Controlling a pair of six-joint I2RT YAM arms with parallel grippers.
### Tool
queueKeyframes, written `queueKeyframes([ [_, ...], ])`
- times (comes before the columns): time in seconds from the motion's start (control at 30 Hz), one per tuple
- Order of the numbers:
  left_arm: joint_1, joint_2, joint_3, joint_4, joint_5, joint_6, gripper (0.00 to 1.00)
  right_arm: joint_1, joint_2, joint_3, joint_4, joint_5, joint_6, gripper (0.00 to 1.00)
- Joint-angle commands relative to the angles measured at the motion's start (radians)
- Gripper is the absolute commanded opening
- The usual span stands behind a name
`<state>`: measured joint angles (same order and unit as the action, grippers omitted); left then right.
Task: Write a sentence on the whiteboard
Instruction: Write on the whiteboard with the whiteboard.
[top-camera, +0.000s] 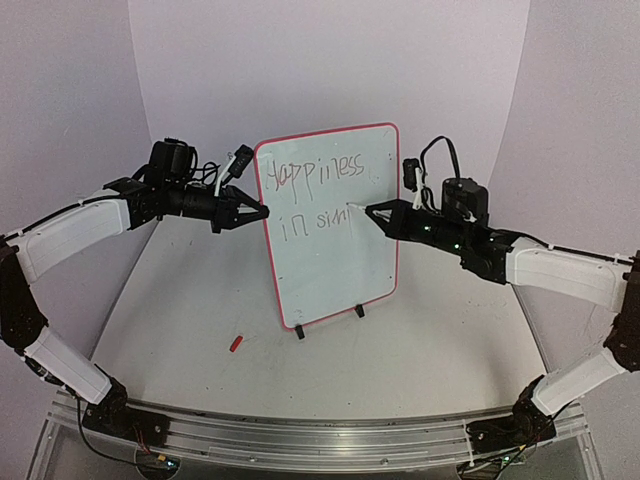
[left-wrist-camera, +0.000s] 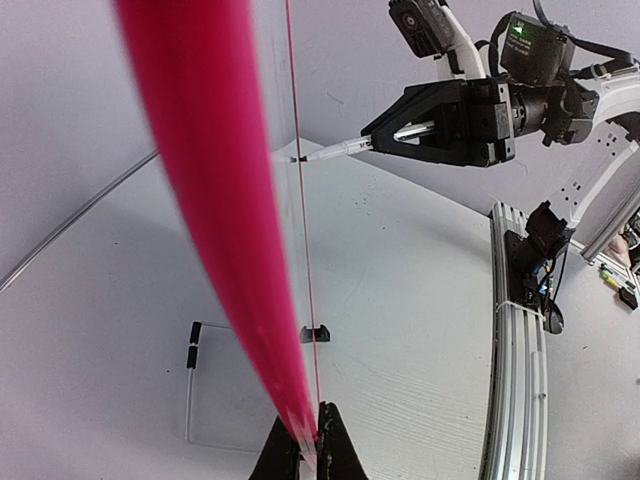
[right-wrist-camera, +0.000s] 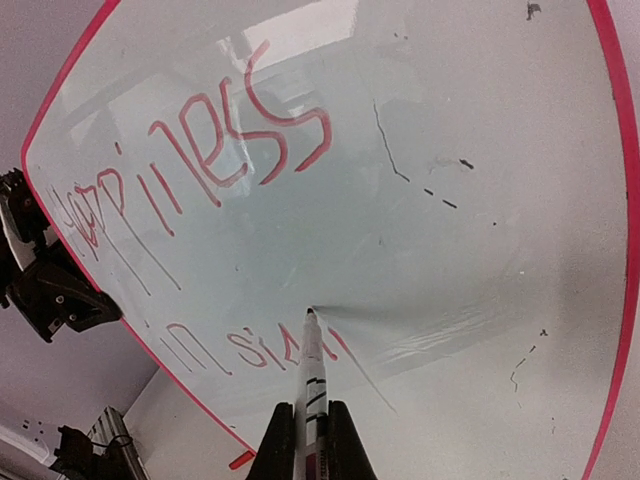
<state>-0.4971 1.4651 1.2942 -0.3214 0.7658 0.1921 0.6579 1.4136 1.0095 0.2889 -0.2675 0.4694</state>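
Note:
The whiteboard (top-camera: 335, 265) stands upright on its wire stand mid-table, white with a red-pink rim. The sentence (top-camera: 312, 178) reads "Happiness" on the top line and "in sim" below; its strokes look red in the right wrist view (right-wrist-camera: 235, 160). My left gripper (top-camera: 262, 213) is shut on the board's left edge, the blurred rim (left-wrist-camera: 215, 200) running up from its jaws (left-wrist-camera: 308, 455). My right gripper (top-camera: 372, 211) is shut on a white marker (right-wrist-camera: 312, 385). The marker's tip touches the board at the end of the lower line.
A small red marker cap (top-camera: 236, 343) lies on the table in front of the board, to the left. Black clips (top-camera: 359, 311) of the stand hold the board's bottom edge. The wire stand (left-wrist-camera: 192, 350) reaches behind the board. A metal rail (top-camera: 300, 435) runs along the near edge.

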Motion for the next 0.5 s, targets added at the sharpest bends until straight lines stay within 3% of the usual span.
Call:
queueKeyframes([
  [0.0, -0.024, 0.037, -0.022, -0.195, -0.027, 0.064, 0.0, 0.006, 0.036, 0.051, 0.039, -0.004, -0.017, 0.0],
  [0.47, -0.025, 0.035, -0.022, -0.196, -0.031, 0.065, 0.0, 0.006, -0.019, -0.004, 0.04, 0.162, 0.002, 0.0],
])
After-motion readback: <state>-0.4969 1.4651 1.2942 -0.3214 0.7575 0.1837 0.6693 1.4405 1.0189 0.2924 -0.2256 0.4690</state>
